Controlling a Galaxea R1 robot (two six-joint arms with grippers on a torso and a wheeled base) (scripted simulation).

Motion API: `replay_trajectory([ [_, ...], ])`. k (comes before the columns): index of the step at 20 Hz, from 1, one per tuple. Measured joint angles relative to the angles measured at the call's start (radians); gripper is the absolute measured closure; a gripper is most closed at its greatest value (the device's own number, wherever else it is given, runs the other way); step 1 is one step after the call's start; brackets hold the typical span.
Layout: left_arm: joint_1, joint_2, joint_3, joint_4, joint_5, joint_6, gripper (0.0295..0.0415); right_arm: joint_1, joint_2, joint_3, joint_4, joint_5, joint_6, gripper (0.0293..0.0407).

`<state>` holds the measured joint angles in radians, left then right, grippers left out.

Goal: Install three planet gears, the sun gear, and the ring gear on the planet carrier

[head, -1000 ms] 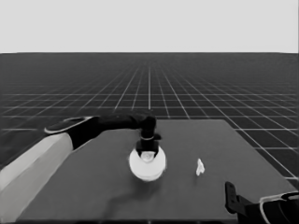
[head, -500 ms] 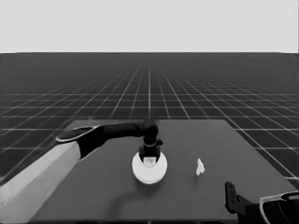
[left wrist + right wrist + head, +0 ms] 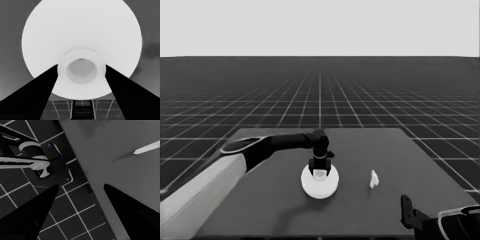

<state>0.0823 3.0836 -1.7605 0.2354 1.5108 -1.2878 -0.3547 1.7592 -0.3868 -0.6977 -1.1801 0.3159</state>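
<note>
Since a second ago the left arm's elbow has swung lower and its wrist has come down a little over the middle of the table (image 3: 380, 145), the white disc under it barely shifting; the left gripper (image 3: 320, 171) now stands upright on the larger round part (image 3: 319, 186), which lies at the table's centre. No gears and no smaller round part show anywhere, so I judge they sit hidden beneath it and the last step, seating the top disc, is in hand; next would come a gentle press or small twist to settle it, then letting go and lifting straight up. In the left wrist view the fingers (image 3: 50, 80) are narrowed onto the disc's raised middle collar, touching it on both sides, clamped on it; the thin white piece (image 3: 374, 178) lies well apart to the right; the right gripper (image 3: 407, 211) waits at the near right corner, spread wide and empty.
</note>
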Motion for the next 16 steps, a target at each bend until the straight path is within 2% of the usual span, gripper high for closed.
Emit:
replay_trajectory([
  [16,0.001,0.000,0.000,0.000,0.000,0.139,0.0362,0.000,0.000,0.000,0.000,0.000,0.000,0.0315],
])
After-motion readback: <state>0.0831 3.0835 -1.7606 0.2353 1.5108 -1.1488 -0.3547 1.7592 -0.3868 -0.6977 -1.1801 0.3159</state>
